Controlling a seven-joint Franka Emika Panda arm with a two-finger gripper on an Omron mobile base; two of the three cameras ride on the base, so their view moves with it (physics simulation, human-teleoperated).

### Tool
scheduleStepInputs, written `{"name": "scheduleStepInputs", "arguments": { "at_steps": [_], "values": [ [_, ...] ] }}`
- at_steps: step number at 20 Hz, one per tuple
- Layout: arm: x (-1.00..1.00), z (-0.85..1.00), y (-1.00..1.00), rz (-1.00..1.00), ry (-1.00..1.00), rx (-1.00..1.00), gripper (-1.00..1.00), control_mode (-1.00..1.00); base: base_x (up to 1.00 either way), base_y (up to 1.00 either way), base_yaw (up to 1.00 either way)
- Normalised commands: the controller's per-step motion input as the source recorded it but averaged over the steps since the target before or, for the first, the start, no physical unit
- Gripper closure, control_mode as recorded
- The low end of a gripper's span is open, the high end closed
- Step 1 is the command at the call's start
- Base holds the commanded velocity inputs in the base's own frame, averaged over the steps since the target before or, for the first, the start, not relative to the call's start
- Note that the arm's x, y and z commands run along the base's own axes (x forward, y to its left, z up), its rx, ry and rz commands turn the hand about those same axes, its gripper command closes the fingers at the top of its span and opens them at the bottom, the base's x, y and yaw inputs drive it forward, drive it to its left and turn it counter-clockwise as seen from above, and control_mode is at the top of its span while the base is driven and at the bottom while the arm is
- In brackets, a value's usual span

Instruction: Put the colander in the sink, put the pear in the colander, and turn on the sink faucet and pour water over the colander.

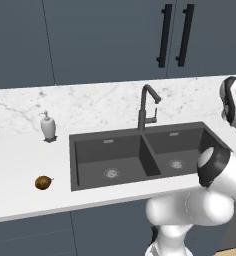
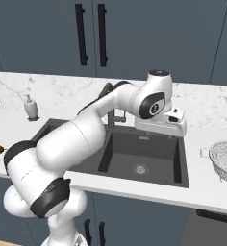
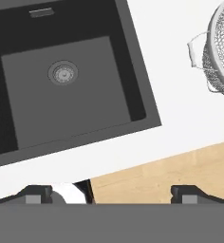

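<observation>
First step barely begun: tool (image 3: 111, 192), spread and empty, hangs over the sink (image 3: 133, 85); it probably must swing across to the colander (image 3: 220, 50) on the bench (image 3: 180, 95)

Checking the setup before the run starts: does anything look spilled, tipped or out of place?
Nothing stands out. The colander sits upright on the counter right of the sink, the pear lies on the counter to its left, and both basins are dry.

Arm (image 2: 77, 139) bends up from lower left in right base view, elbow high, wrist (image 2: 154, 103) angled down; gripper (image 3: 109, 192) in hand view with fingertips (image 3: 35, 193) spread wide, nothing between them
</observation>
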Motion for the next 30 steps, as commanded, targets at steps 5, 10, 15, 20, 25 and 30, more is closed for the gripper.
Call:
{"name": "scheduleStepInputs", "arguments": {
  "at_steps": [5, 10, 15, 20, 25, 30],
  "values": [
    [0.0, -0.36, -0.98, -0.03, 0.05, 0.0, -1.0, -1.0, 0.0, 0.0, 0.0],
    [0.0, -0.24, -0.81, 0.0, 0.0, 0.0, -1.0, -1.0, 0.0, 0.0, 0.0],
    [0.05, -0.28, -0.56, 0.08, 0.0, -0.03, -1.0, -1.0, 0.0, 0.0, 0.0],
    [0.07, -0.3, -0.35, 0.15, 0.0, -0.08, -1.0, -1.0, 0.0, 0.0, 0.0],
    [0.18, -0.2, -0.29, 0.2, 0.0, -0.06, -1.0, -1.0, 0.0, 0.0, 0.0],
    [0.17, -0.12, -0.13, 0.21, 0.0, -0.04, -1.0, -1.0, 0.0, 0.0, 0.0]
  ]
}}
